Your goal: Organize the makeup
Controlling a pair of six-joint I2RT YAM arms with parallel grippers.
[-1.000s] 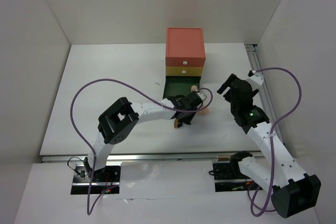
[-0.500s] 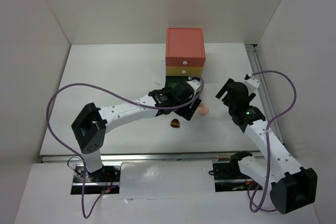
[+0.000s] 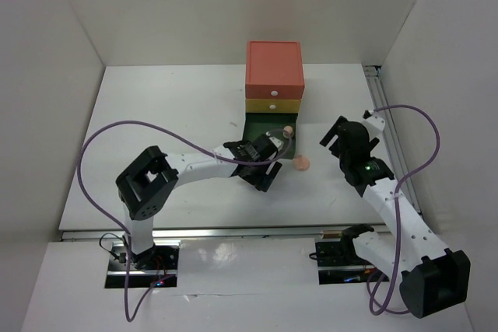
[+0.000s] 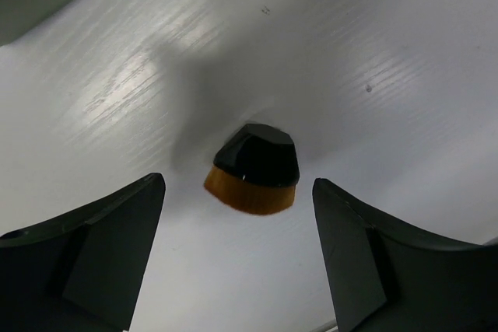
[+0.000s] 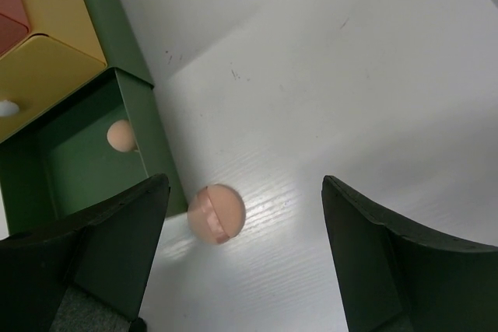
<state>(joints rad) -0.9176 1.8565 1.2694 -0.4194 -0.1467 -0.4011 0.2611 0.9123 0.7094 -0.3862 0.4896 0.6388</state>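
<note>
Orange bristles of the stubby brush [image 4: 255, 170] face the left wrist camera, black handle end pointing away. It lies on the white surface [image 4: 373, 52] inside the left claw [image 4: 237, 184], fingers apart, touching neither. The right claw [image 5: 245, 184] gapes above a peach sponge [image 5: 216, 213] beside the green drawer [image 5: 148, 134].

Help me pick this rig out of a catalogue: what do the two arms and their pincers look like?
The left arm and right arm are white links joined by blocky black housings, each trailed by a looping purple cable. A small green light glows on the right one. The left pincer and right pincer have two dark wedge-shaped fingers apiece.
</note>
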